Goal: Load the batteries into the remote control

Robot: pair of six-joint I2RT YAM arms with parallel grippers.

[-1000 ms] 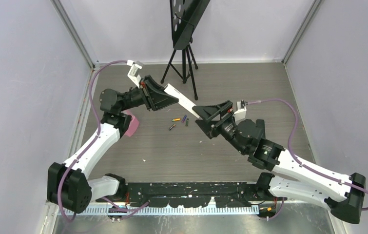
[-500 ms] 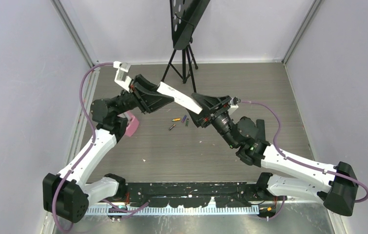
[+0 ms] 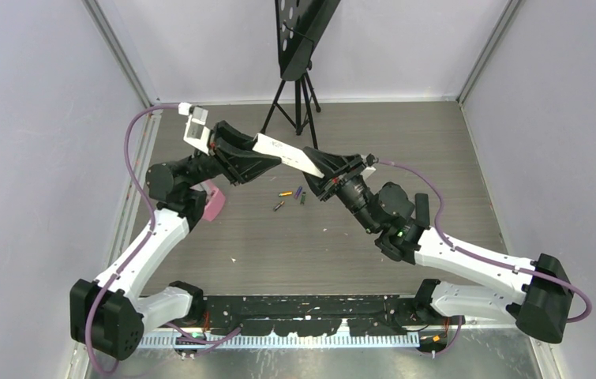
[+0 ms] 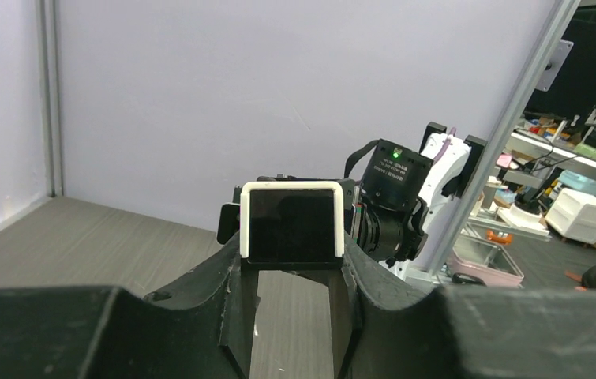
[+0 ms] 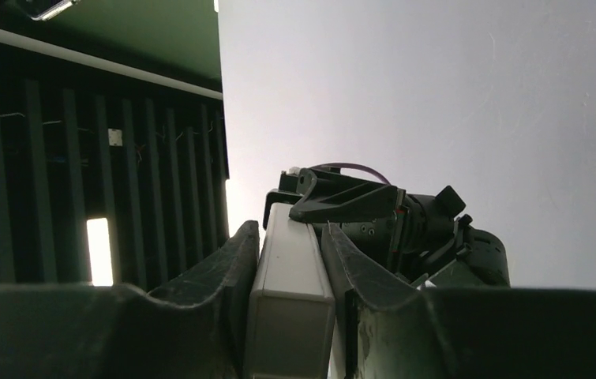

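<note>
Holding the white remote point(image 3: 290, 155) aloft by both ends: grips its left end with the left gripper point(image 3: 269, 156), pinches its right end with the right gripper point(image 3: 324, 168), both closed on it. Leaves four batteries point(image 3: 291, 197) clustered on the table point(image 3: 405, 134) below.

Four batteries point(image 3: 284, 193), one remote point(image 3: 293, 156), two claws point(image 3: 269, 155) point(image 3: 320, 167).

1. We are seeing a white remote control point(image 3: 288, 155); its end face point(image 4: 292, 224) is showing dark inside a white rim.
2. We are picking out an orange-yellow battery point(image 3: 285, 193), a purple battery point(image 3: 298, 191), a dark battery point(image 3: 303, 198) and a reddish-brown battery point(image 3: 278, 206).
3. We are looking at a table point(image 3: 405, 134) in grey-brown wood grain.
4. We are noting the left arm point(image 3: 152, 245) and right arm point(image 3: 468, 260) in white and black, with purple cables point(image 3: 138, 130).
5. We are spotting a pink object point(image 3: 214, 202).
</note>
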